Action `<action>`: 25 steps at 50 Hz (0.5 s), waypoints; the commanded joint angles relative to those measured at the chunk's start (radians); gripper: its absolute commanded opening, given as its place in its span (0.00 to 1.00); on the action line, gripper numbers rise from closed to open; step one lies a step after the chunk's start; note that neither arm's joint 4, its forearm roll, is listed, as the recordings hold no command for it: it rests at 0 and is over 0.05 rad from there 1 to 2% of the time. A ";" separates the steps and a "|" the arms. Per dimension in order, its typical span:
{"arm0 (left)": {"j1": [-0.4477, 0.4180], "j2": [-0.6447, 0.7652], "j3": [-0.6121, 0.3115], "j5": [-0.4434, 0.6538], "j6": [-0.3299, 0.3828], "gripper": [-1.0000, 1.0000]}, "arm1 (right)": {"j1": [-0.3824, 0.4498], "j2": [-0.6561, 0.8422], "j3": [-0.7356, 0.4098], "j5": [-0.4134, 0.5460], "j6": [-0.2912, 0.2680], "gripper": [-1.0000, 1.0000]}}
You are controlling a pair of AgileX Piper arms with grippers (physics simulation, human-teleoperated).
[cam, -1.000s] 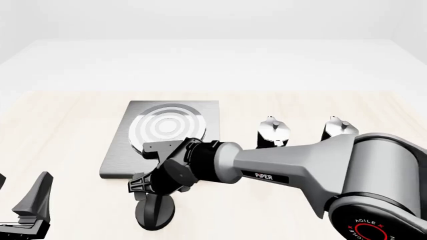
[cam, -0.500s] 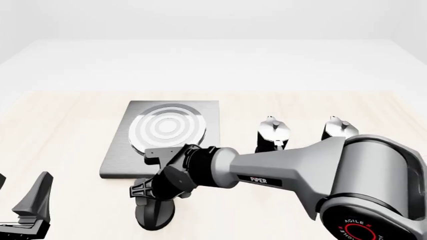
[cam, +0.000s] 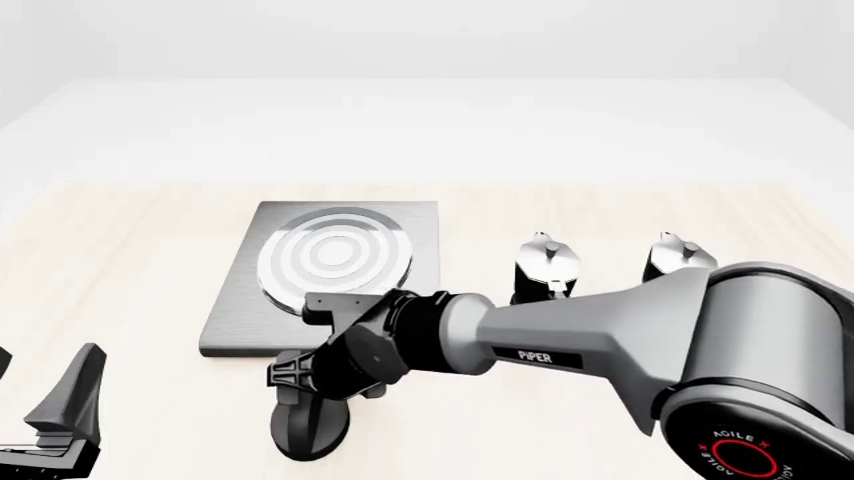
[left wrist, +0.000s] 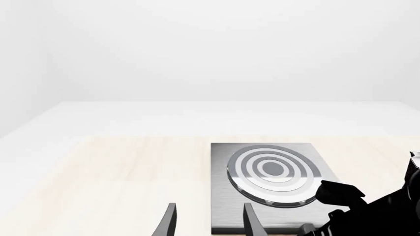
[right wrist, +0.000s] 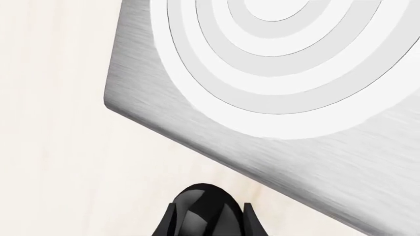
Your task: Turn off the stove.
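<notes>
Right pincer (cam: 310, 385) nudged rightward, open at knob (cam: 308, 425), stove (cam: 254, 300) beyond; two moka pots (cam: 546, 265) right

The right arm is reaching in from the right side and stretching across toward the left, its grey forearm sloping down to a black wrist; the right gripper (cam: 310, 385) is pointing downward at the end of that wrist, with its fingers (right wrist: 172, 222) sitting on either side of the black knob (right wrist: 206, 211) and held open; the left gripper (cam: 60, 420) is resting low, well apart from the right one, with its two fingers (left wrist: 169, 222) standing parted and holding nothing between them.
</notes>
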 commanded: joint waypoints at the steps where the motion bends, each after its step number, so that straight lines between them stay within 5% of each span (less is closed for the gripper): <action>1: 0.000 0.000 0.000 0.000 0.000 1.00 | -0.073 -0.031 0.080 0.019 0.083 1.00; 25: 0.000 0.000 0.000 0.000 0.000 1.00 | -0.146 -0.067 0.162 -0.014 0.088 1.00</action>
